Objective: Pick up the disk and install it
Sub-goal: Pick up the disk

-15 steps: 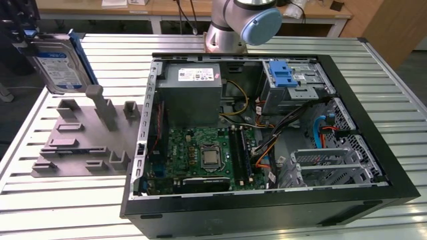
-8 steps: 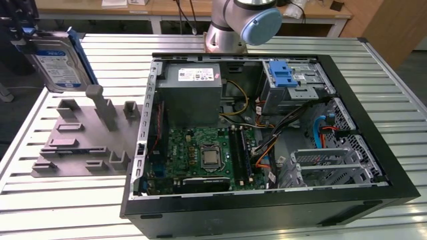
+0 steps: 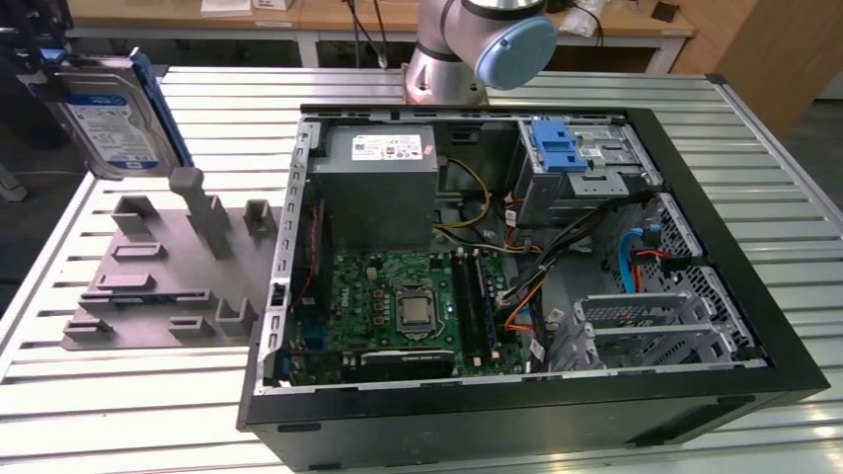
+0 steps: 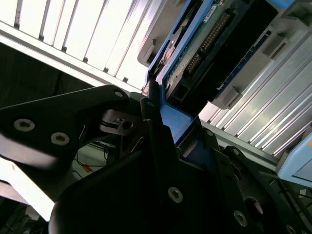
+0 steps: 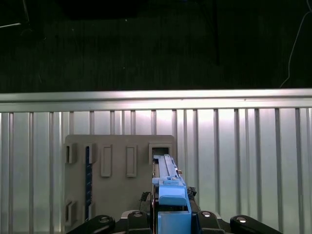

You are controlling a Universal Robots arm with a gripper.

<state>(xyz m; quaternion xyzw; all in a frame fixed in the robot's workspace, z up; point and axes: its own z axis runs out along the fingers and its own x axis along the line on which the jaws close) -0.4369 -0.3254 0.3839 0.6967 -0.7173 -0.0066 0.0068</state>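
The disk [image 3: 113, 123], silver with a white-and-blue label in a blue caddy, hangs upright in the air at the exterior view's far left, above the grey slotted fixture [image 3: 172, 267]. My gripper [image 3: 39, 54] is shut on its upper end. In the second wrist view the dark fingers [image 4: 151, 112] clamp the blue caddy edge of the disk [image 4: 204, 44], whose connector side shows. In the first wrist view the disk [image 5: 168, 175] is seen edge-on, sticking out from the gripper [image 5: 170, 217] over the fixture [image 5: 112, 165].
An open computer case [image 3: 737, 326] lies on the slatted metal table [image 3: 106, 415], with a motherboard [image 3: 409, 306], a grey power supply box [image 3: 382, 183] and a drive bay with a blue latch [image 3: 560, 148]. The arm's base [image 3: 468, 49] stands behind the case.
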